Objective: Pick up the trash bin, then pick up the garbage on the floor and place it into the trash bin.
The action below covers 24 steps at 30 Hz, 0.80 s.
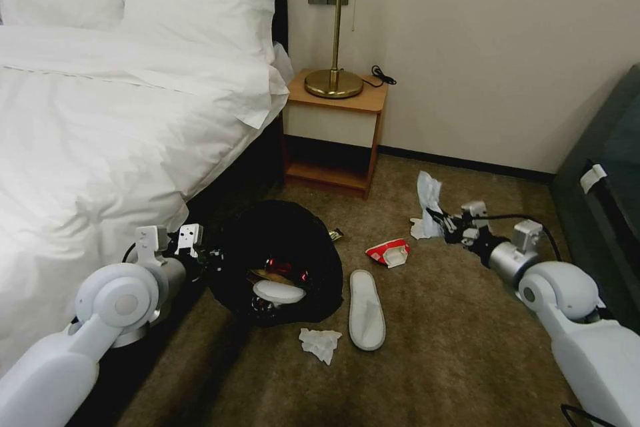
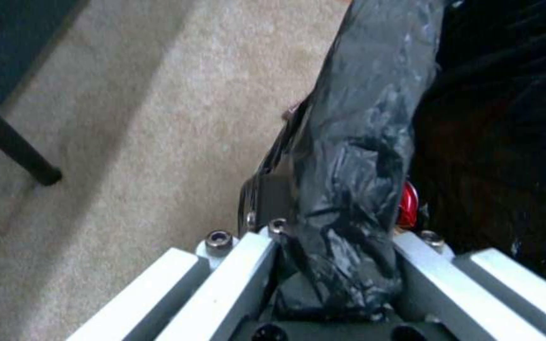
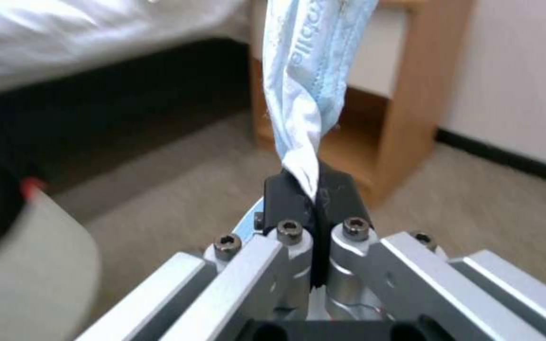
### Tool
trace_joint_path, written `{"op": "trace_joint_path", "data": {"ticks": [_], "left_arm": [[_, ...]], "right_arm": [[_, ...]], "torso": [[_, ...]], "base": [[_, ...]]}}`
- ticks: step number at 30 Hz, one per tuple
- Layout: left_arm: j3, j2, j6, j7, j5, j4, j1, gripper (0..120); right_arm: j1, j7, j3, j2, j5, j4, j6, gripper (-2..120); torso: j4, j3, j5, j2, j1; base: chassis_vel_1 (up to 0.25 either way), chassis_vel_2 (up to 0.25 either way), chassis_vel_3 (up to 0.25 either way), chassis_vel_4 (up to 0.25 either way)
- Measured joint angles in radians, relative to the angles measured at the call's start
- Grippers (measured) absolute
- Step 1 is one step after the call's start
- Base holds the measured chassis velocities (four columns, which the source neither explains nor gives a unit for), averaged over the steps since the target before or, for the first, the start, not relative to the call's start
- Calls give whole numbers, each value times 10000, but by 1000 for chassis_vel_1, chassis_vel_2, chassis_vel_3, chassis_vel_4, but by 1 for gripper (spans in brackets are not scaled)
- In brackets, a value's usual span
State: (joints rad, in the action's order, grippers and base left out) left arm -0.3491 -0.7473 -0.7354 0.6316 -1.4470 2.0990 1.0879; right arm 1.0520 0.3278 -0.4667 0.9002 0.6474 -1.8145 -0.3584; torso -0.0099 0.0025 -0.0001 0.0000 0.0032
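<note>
The trash bin point(image 1: 277, 247), lined with a glossy black bag, is beside the bed with a white slipper point(image 1: 279, 291) and red and gold wrappers inside. My left gripper point(image 1: 200, 250) is shut on its rim; the left wrist view shows the black bag point(image 2: 355, 142) pinched between the fingers of that gripper point(image 2: 336, 213). My right gripper point(image 1: 443, 221) is above the carpet to the right, shut on a pale blue-white disposable face mask that stands up from the gripper point(image 3: 314, 189) as a twisted strip point(image 3: 298, 71). More garbage lies on the floor: a slipper point(image 1: 367, 310), a tissue point(image 1: 320, 343), a red wrapper point(image 1: 388, 252).
The bed point(image 1: 100, 133) runs along the left. A wooden nightstand point(image 1: 333, 140) with a brass lamp point(image 1: 337, 47) stands at the wall. A dark piece of furniture point(image 1: 600, 193) bounds the right side. Another crumpled tissue point(image 1: 419, 230) lies under the right gripper.
</note>
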Motion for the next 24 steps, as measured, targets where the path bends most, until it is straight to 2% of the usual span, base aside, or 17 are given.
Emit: {"op": "trace_joint_path", "data": {"ticks": [6,13,16,21,24], "left_arm": [[485,-43,0,320,-383,-141,-510,0],[848,-191,0,450,-512,-288,-810,0],[917,-241,1,514,-567,-324,-866,0],[1450,-492,0,919,-961,-472,-1246,0],[1584,-541,1,973,-1006,-511,-1367,0]], "right_arm": [[-792,-21,1192,-277,627,-833,-166,0],[-1763,70,2549,-490,830,-1204,-290,0],[-1874,70,2694,-500,890,-1282,-318,0],[-2678,-172,3483,-397,1456,-1801,-550,0],[-2904,-251,3694,-345,1602,-1911,-612,0]], "torso": [[-1,0,0,-1,0],[1,0,1,0,0],[1,0,1,0,0],[-1,0,0,0,0],[1,0,0,-1,0]], "base": [[0,0,0,0],[0,0,0,0],[0,0,0,0],[0,0,0,0],[0,0,0,0]]}}
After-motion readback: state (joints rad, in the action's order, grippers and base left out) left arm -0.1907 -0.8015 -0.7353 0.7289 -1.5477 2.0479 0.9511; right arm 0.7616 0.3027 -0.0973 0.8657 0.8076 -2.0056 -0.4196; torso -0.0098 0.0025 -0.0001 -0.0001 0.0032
